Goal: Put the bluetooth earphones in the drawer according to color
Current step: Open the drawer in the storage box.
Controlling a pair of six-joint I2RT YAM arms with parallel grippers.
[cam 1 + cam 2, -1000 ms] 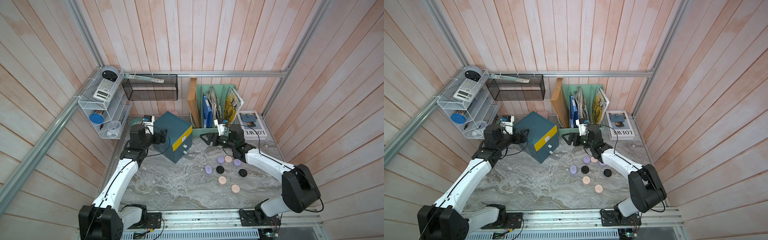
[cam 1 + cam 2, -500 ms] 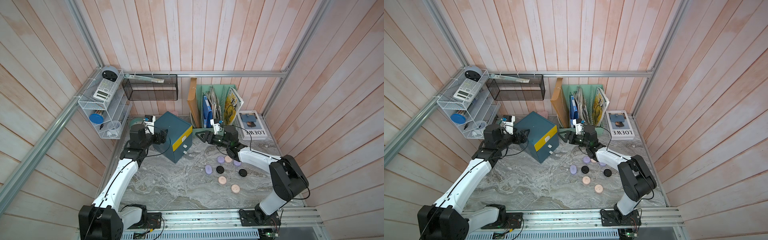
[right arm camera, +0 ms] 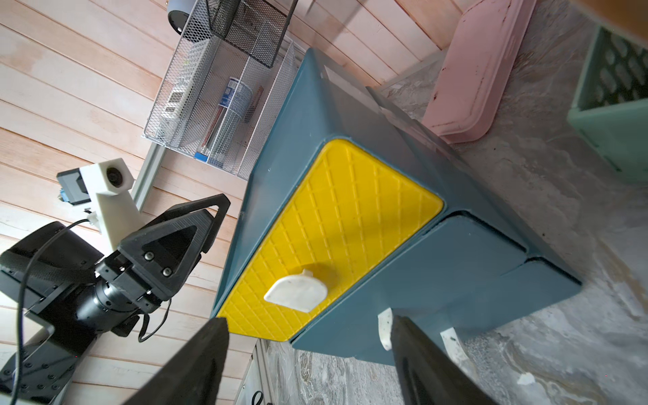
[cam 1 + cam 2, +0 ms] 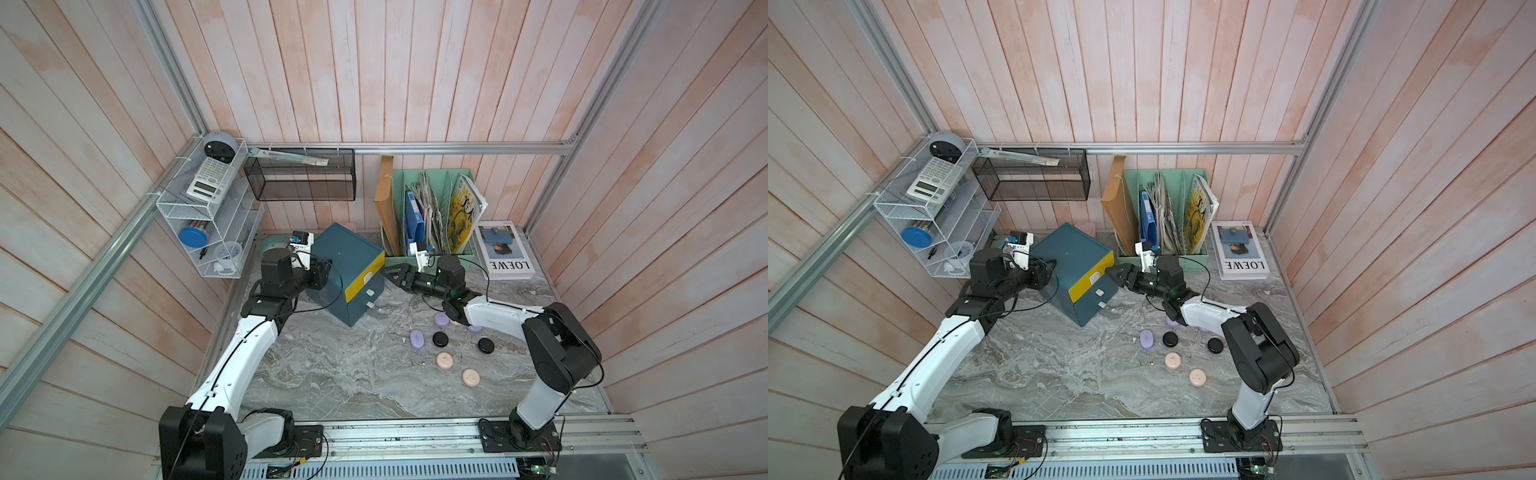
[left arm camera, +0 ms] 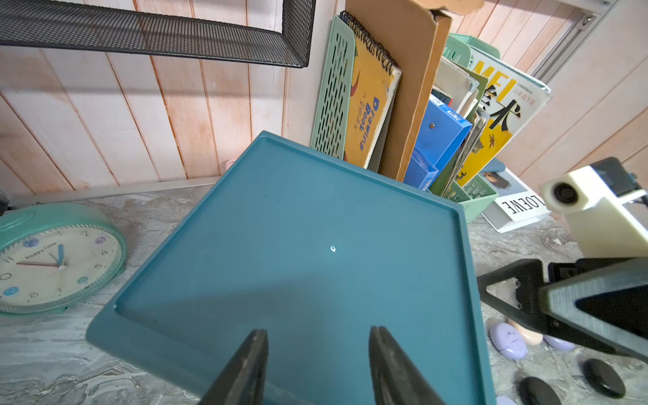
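Your right gripper (image 3: 308,321) hangs before the drawer (image 4: 347,257), a small teal chest, with its jaws spread wide. The white tab handle (image 3: 296,289) on the yellow front (image 3: 336,217) sits just ahead of the fingertips, and that yellow drawer looks closed. Your left gripper (image 5: 317,333) sits over the chest's left edge, jaws parted, pinching nothing, with only the flat teal top showing between them. The bluetooth earphones (image 4: 440,339), in lilac, black and pale pink, lie loose on the marble table (image 4: 332,374) beside the right arm, clear of the chest.
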